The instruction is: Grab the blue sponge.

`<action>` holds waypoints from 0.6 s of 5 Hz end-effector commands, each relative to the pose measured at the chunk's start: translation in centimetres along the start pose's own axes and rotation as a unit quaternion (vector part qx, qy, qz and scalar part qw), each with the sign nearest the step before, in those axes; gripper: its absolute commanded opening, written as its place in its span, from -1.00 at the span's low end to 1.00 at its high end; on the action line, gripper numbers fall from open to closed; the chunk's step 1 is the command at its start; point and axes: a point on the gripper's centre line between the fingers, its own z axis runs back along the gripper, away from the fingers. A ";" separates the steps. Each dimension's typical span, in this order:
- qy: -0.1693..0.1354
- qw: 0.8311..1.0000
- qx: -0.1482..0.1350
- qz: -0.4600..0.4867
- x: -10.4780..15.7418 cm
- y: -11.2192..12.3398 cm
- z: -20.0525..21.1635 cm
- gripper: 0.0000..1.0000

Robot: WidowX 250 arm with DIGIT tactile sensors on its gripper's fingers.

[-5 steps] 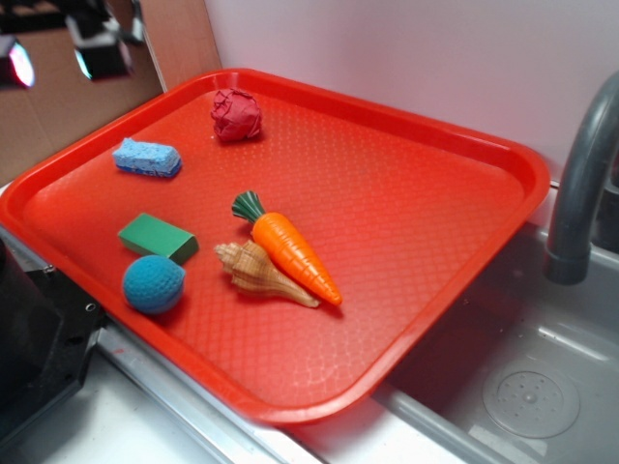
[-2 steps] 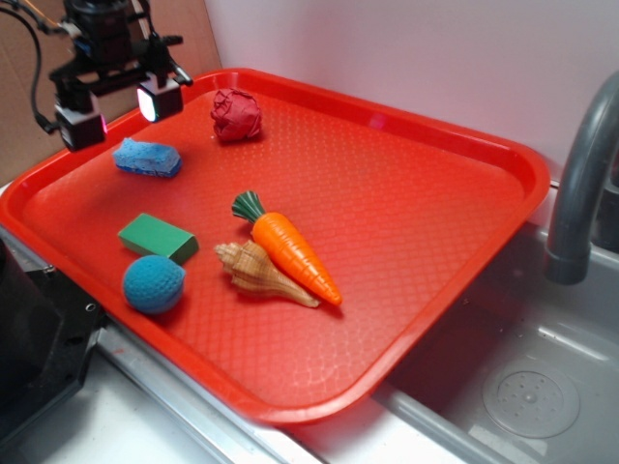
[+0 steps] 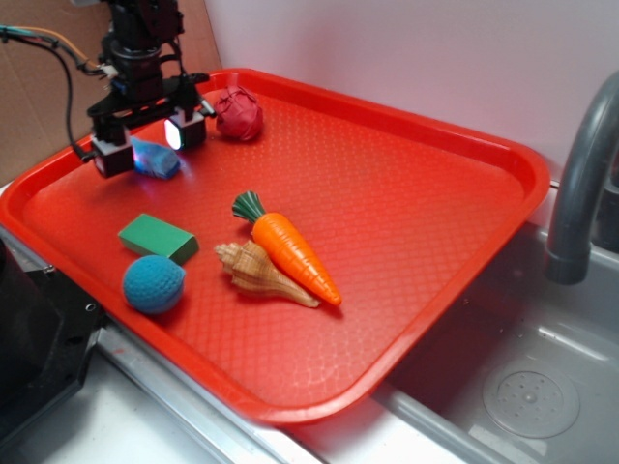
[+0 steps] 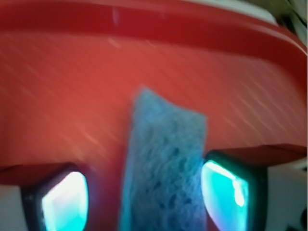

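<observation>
Blue sponge (image 3: 156,159) lies between spread fingers of hand (image 3: 149,144); hand open, low over red tray (image 3: 406,193); right finger (image 4: 226,195) touching sponge.

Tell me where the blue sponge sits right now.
In the exterior view the blue sponge lies at the far left of the red tray, between the open gripper's fingers, left of the red ball and behind the green block.
</observation>
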 end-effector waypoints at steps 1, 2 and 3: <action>-0.016 1.000 -0.006 -0.025 -0.8 4.1 1.9 -1.00; -0.051 0.987 -0.072 -0.133 -0.5 4.9 6.7 -1.00; -0.072 0.958 -0.135 -0.241 -2.2 4.5 12.1 -1.00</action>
